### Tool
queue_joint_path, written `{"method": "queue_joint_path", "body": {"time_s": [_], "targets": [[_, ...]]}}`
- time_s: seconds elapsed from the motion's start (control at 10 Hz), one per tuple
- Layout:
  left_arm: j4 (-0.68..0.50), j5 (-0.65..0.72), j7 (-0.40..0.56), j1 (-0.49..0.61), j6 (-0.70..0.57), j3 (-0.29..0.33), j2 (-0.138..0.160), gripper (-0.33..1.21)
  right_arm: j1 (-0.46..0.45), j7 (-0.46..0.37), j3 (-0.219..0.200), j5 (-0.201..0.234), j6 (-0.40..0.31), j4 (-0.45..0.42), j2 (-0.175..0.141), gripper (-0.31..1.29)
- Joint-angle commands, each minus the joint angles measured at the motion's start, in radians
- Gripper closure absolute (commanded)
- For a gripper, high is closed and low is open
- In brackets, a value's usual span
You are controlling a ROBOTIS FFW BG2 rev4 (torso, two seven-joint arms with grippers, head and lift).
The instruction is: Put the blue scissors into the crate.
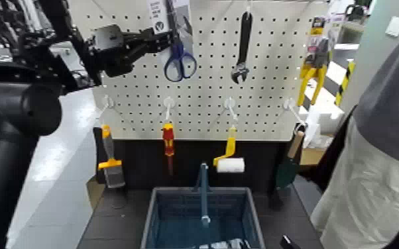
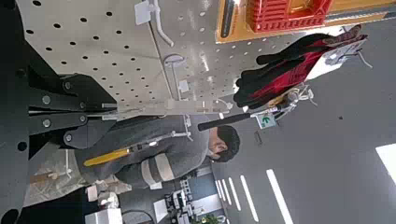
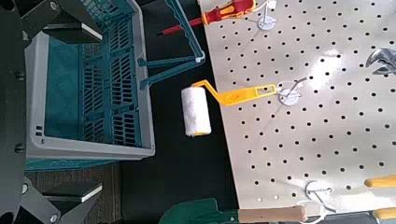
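My left gripper point(image 1: 170, 41), upper left, pinches the blue scissors' card point(image 1: 158, 14); gripping looks done; carrying to the crate point(image 1: 151, 215), bottom centre, remains.

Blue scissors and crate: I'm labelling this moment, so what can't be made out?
- Blue scissors, head view: blades partly behind left gripper; card top cut off.
- Crate, head view: near side cut off by lower edge.
- Items inside, head view: cut off, too small to name.
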Motion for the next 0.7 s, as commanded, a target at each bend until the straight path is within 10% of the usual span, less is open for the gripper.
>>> {"method": "queue_joint_path", "body": {"time_s": [0.1,0.7], "targets": [[0.000,0.028,0.000,0.024,0.003,-0.001,-0.008,1.14,0.000,0.000,-0.001,0.000,0.003,0.000,0.000,0.18],[-0.118,0.137,0.053,0.260,0.123,0.041,-0.048,1.14,0.005,-0.002,-0.007,-0.003,0.006,-0.002,0.000,0.18]]}}
